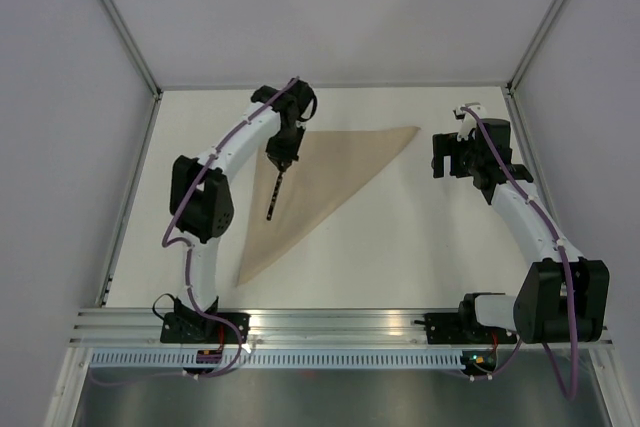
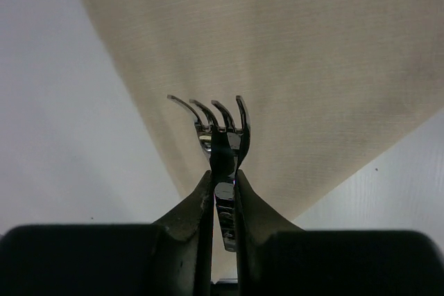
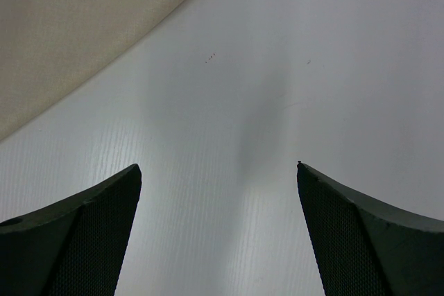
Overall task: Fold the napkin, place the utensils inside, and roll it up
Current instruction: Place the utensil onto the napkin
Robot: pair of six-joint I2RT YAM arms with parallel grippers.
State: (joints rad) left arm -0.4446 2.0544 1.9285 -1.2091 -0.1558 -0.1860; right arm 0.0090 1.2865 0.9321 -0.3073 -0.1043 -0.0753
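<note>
The tan napkin (image 1: 325, 179) lies on the white table folded into a triangle, one tip at the far right and one at the near left. One of the utensils, a shiny metal fork (image 1: 273, 197), hangs over the napkin's left part. My left gripper (image 1: 283, 160) is shut on its neck. In the left wrist view the fork's tines (image 2: 215, 117) stick out past the left gripper (image 2: 223, 175), with the napkin (image 2: 312, 67) beneath. My right gripper (image 1: 446, 154) stands open and holds nothing, just right of the napkin's right tip. In the right wrist view the right gripper (image 3: 218, 168) is over bare table, with the napkin (image 3: 62, 25) at upper left.
White enclosure walls (image 1: 80, 67) close the table on the left, right and back. An aluminium rail (image 1: 340, 325) carrying both arm bases runs along the near edge. Bare white table (image 1: 400, 247) lies between the napkin and the right arm.
</note>
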